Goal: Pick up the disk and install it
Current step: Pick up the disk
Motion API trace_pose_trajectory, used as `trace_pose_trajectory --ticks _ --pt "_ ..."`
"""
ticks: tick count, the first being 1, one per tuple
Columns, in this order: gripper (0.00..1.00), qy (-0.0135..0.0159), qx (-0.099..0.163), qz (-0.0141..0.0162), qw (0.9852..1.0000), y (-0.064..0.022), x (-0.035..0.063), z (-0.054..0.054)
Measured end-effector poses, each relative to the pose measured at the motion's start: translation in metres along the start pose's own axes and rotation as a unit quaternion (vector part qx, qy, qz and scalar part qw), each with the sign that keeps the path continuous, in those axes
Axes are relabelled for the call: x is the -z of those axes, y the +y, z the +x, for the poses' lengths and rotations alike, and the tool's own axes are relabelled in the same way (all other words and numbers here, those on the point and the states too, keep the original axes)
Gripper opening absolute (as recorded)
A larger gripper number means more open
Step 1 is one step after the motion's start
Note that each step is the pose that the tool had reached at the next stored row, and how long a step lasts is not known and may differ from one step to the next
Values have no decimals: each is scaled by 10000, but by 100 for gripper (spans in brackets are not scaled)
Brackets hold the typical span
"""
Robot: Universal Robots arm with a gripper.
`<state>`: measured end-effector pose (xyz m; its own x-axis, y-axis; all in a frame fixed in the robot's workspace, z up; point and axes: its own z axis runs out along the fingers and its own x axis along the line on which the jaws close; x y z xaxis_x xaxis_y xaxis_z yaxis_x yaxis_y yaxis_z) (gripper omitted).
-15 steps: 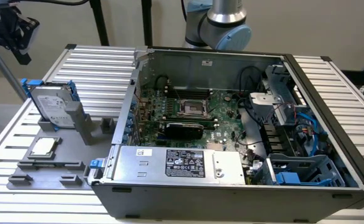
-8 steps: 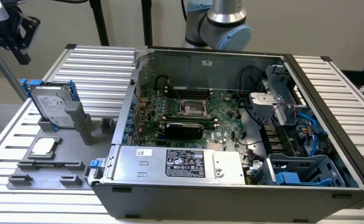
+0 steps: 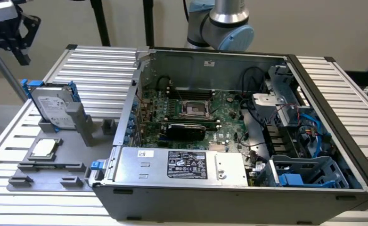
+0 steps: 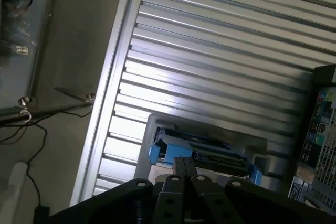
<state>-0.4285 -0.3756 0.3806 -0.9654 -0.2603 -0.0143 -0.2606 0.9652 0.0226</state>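
While tool (image 4: 184,163) hangs closed, empty, disk (image 3: 52,104) stands in grey holder (image 3: 85,132), btm hidden

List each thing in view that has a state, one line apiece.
tool, shut, holding nothing, above the disk
disk, standing on edge in the grey holder, not yet picked up
CPU chip, lying flat on the grey holder, outside the case
computer case, lying on its side, side panel off, inside exposed
power supply, mounted in the case
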Motion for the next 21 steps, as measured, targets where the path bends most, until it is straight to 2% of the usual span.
trace_pose_trajectory --ticks 5,10,13,16,21 --pt "11 10 452 -6 9990 0 -2 0" --pt "11 20 903 -13 9959 0 -5 0" --pt "11 26 1173 -17 9931 0 -7 0" --pt "11 33 1449 -21 9894 0 -8 0" --pt "11 43 1895 -27 9819 0 -12 0"
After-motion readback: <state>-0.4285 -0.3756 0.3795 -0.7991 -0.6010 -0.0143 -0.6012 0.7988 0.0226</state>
